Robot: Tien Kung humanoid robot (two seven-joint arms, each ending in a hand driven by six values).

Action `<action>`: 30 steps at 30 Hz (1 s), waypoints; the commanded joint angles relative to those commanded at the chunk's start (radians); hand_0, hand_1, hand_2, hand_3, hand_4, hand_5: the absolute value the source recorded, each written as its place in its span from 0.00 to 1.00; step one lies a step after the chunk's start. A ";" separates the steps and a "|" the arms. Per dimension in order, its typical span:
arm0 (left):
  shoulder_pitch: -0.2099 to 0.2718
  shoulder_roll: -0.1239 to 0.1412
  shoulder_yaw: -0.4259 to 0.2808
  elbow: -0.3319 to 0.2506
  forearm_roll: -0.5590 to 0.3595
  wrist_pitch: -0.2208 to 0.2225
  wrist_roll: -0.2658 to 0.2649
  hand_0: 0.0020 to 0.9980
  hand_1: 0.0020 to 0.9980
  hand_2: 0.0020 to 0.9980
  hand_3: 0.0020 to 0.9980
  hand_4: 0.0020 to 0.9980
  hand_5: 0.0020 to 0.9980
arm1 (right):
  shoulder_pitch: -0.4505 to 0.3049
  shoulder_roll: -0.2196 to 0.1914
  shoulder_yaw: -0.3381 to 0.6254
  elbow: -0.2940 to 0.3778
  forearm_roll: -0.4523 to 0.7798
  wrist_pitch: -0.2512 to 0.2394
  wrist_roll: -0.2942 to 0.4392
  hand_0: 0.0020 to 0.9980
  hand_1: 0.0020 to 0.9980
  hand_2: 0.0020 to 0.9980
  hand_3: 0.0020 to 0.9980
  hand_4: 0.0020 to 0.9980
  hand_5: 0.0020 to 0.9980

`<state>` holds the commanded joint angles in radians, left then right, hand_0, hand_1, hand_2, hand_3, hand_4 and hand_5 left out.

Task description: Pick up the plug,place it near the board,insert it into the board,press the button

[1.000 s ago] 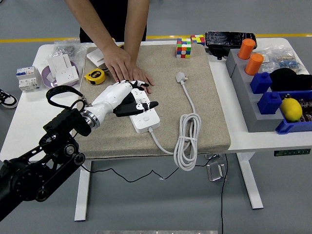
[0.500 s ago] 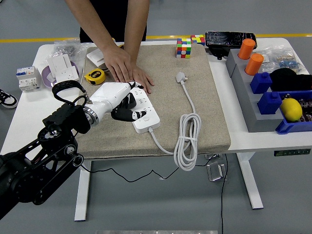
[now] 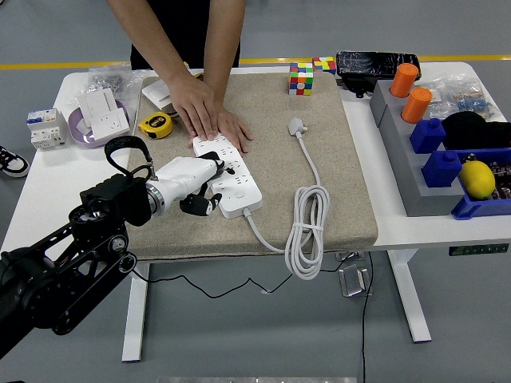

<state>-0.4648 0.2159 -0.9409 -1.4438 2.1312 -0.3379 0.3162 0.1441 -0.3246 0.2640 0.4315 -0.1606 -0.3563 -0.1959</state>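
Head view: the left hand hangs over the beige mat at the left side of the white power strip, its fingers curled inward and holding nothing, touching or just beside the strip's edge. A person's hand lies flat on the strip's far end. The plug lies unplugged on the mat toward its far edge, right of the strip, its cable coiled over the mat's near edge.

White plug lying unplugged on mat, white board nearby (flat) — cord coiled
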 joint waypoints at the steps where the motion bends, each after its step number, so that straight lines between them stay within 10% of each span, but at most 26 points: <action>1: -0.001 0.001 -0.003 -0.003 -0.004 -0.011 0.003 0.16 0.07 0.15 0.88 0.50 0.06 | 0.001 -0.001 -0.002 0.000 0.001 0.000 0.000 0.89 0.81 0.77 0.81 1.00 1.00; 30: 0.033 0.071 -0.027 -0.068 -0.039 -0.105 0.023 0.16 0.07 0.15 0.84 0.48 0.05 | 0.005 -0.017 -0.014 -0.003 0.003 0.000 -0.001 0.89 0.81 0.77 0.81 1.00 1.00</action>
<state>-0.4320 0.2865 -0.9684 -1.5120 2.0919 -0.4432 0.3392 0.1496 -0.3413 0.2501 0.4288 -0.1576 -0.3567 -0.1967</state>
